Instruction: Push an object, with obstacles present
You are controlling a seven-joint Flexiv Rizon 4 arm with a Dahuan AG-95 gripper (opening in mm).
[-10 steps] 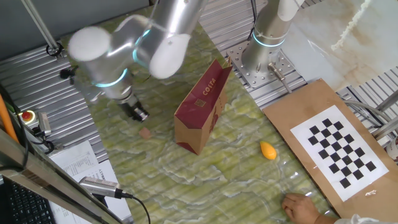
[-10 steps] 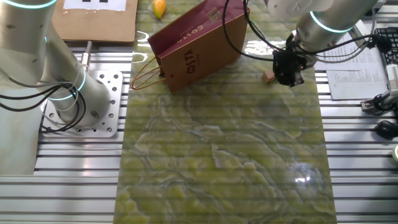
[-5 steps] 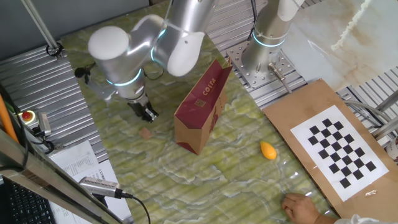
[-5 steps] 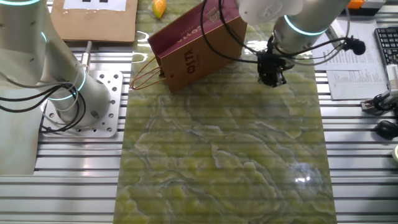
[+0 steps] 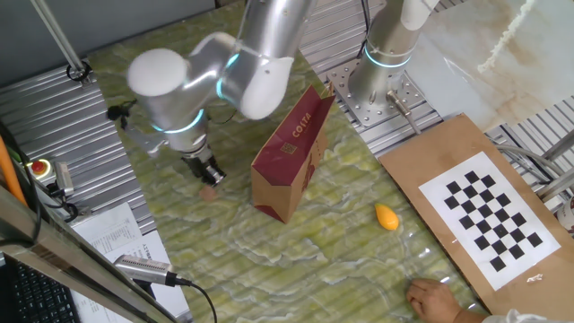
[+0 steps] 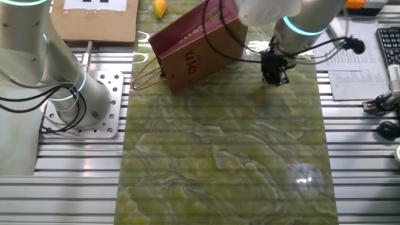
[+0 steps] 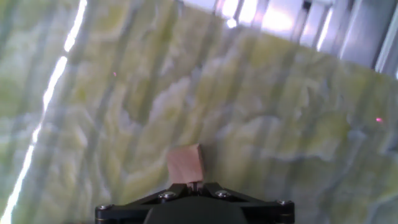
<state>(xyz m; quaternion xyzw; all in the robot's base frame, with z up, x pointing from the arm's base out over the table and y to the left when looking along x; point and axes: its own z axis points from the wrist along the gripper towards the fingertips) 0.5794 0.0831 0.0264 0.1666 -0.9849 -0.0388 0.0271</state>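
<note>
The object, a small pinkish-tan lump [image 5: 208,192], lies on the green marbled mat left of the bag. In the hand view the lump [image 7: 185,164] sits right in front of my fingertips, touching or almost touching them. My gripper [image 5: 209,176] is shut and empty, low over the mat just behind the lump. In the other fixed view the gripper [image 6: 275,76] hides the lump. The obstacle, a tall brown COSTA paper bag [image 5: 291,158] with a maroon side, stands tilted to the right of the gripper; it also shows in the other fixed view [image 6: 199,49].
An orange-yellow oval piece [image 5: 387,216] lies right of the bag, also seen in the other fixed view [image 6: 160,7]. A cardboard sheet with a checkerboard [image 5: 484,211] lies at the right. A second arm's base [image 6: 81,103] stands beside the mat. Papers and a microphone [image 5: 143,267] lie at the left.
My gripper has come down and forward along the mat until its tip reaches the lump. The bag and the orange piece have not moved.
</note>
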